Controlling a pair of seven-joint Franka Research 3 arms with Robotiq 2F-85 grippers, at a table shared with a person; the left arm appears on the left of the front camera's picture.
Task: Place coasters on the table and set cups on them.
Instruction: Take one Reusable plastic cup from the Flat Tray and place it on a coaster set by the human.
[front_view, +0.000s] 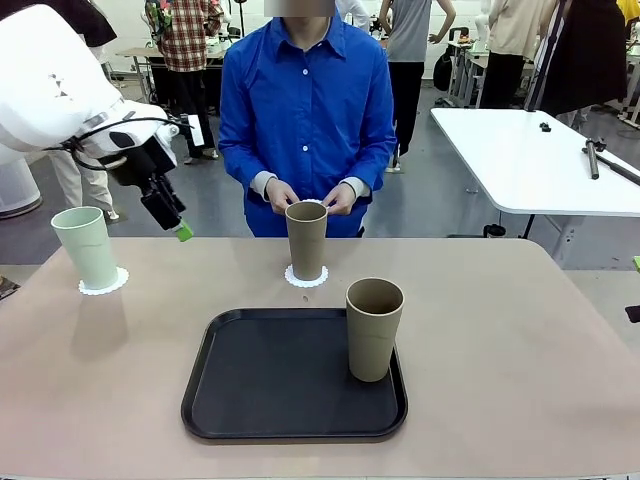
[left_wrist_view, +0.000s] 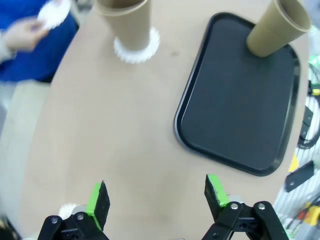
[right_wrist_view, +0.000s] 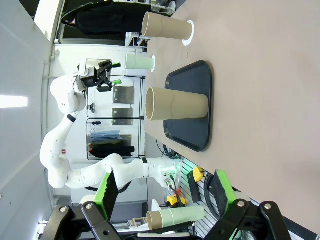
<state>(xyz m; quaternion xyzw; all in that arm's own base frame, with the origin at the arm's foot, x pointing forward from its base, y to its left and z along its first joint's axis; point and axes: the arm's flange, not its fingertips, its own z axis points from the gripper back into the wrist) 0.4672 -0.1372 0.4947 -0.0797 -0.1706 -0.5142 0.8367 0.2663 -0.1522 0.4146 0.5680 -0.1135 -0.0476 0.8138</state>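
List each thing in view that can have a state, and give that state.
Mint cup: upright on left coaster.
Middle cup: upright on middle coaster.
Tray cup: upright on the tray, no coaster.
Third coaster: in the person's hand.
Left gripper: open, empty.
Right gripper: open, empty.

Tan table (front_view: 520, 360): black tray (front_view: 270, 380), left coaster (front_view: 104, 291), centre coaster (front_view: 306, 284).
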